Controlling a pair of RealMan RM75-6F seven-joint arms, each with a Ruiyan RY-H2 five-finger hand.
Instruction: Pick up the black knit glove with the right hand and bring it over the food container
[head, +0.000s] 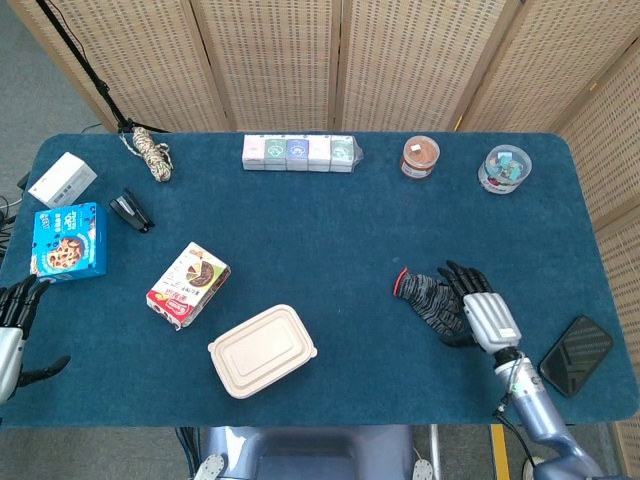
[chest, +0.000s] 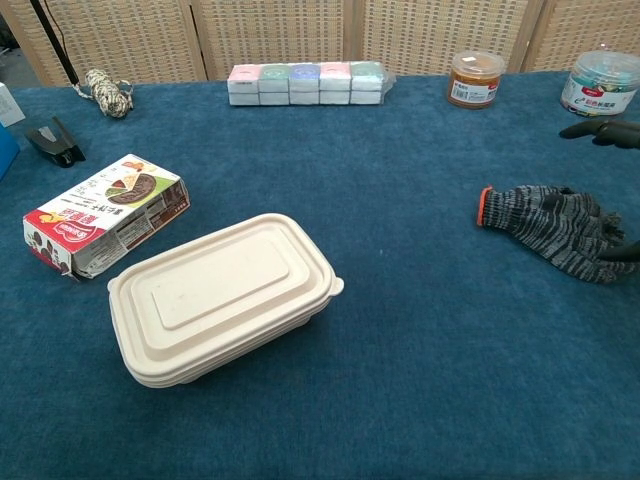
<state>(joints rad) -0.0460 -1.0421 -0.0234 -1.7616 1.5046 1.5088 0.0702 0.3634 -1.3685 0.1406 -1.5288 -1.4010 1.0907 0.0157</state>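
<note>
The black knit glove (head: 425, 293) with a red cuff lies flat on the blue table, right of centre; the chest view shows the glove (chest: 550, 225) at the far right. My right hand (head: 480, 308) hovers over the glove's finger end with its fingers spread, holding nothing. In the chest view only its dark fingertips (chest: 605, 130) reach in from the right edge. The beige lidded food container (head: 262, 350) sits closed near the front edge, well left of the glove, also seen as the container (chest: 222, 295). My left hand (head: 12, 325) stays at the table's left edge, fingers apart and empty.
A black phone (head: 575, 354) lies right of my right hand. A snack box (head: 188, 284) lies left of the container. Along the back stand a row of small boxes (head: 299, 152), a brown jar (head: 420, 157) and a clear tub (head: 504, 168).
</note>
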